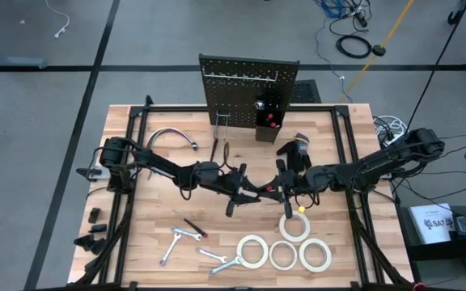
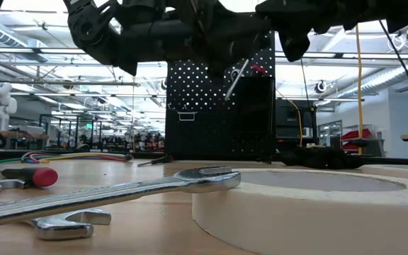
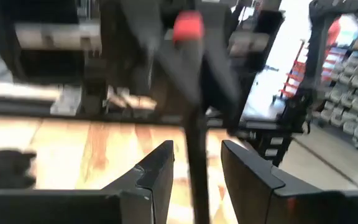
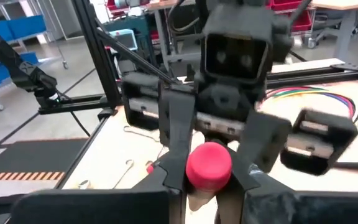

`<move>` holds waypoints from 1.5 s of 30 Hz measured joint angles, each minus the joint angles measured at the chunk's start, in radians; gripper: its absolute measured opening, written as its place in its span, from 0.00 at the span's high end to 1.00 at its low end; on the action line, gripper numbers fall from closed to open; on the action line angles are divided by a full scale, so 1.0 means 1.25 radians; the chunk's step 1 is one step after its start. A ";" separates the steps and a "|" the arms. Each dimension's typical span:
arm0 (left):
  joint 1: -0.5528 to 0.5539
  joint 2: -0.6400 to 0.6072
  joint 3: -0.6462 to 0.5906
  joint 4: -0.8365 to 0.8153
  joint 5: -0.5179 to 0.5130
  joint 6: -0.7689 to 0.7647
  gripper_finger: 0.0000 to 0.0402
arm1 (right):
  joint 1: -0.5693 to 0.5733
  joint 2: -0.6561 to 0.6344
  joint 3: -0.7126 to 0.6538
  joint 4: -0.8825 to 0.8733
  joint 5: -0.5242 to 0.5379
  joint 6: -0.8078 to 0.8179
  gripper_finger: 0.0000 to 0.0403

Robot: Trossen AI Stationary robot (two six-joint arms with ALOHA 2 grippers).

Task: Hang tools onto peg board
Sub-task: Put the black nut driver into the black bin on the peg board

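Four tape rolls (image 1: 294, 228), four wrenches (image 1: 178, 237) on tabletop (image 1: 136, 242); right hand (image 4: 207, 186) clamped on screwdriver (image 4: 209, 163); left hand (image 3: 194, 171) apart.

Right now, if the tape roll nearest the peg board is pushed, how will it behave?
Lying flat on the table, the tape roll would probably slide, not roll. A hollow ring, it is likely light. It may bump the other rolls nearby.

Tape rolls (image 1: 283, 254) before peg board (image 1: 247, 87) — apparently well apart.
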 joint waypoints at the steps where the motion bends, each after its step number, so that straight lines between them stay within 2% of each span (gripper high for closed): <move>1: 0.001 0.000 0.007 -0.032 0.000 0.000 0.66 | 0.000 0.000 0.000 0.001 -0.003 0.000 0.90; 5: 0.000 0.000 0.030 -0.116 0.000 0.002 0.66 | -0.001 0.000 0.000 -0.013 -0.003 0.000 0.90; 20: 0.000 0.000 0.037 -0.139 0.000 0.008 0.67 | -0.001 0.000 -0.001 -0.057 -0.003 0.020 0.90; 23: 0.000 0.000 0.037 -0.139 0.000 0.021 0.72 | -0.001 0.000 -0.001 -0.055 -0.003 0.020 0.90; 30: 0.000 0.000 0.037 -0.142 0.000 0.024 0.93 | -0.001 0.000 -0.001 -0.043 -0.001 0.015 0.90; 32: 0.000 0.000 0.037 -0.143 0.000 0.024 0.96 | -0.001 0.000 -0.001 -0.041 0.000 0.015 0.90; 34: 0.000 0.000 0.037 -0.143 0.000 0.027 0.96 | -0.001 0.000 -0.001 -0.039 0.000 0.014 0.85; 40: 0.000 0.000 0.037 -0.158 -0.001 0.027 0.96 | -0.001 -0.014 -0.001 -0.038 0.001 -0.012 0.56; 43: 0.000 0.000 0.037 -0.167 -0.003 0.024 0.96 | -0.001 -0.075 -0.001 -0.074 0.010 -0.053 0.45; 45: 0.002 -0.008 0.037 -0.180 -0.019 0.024 0.96 | -0.001 -0.145 -0.001 -0.149 0.046 -0.058 0.40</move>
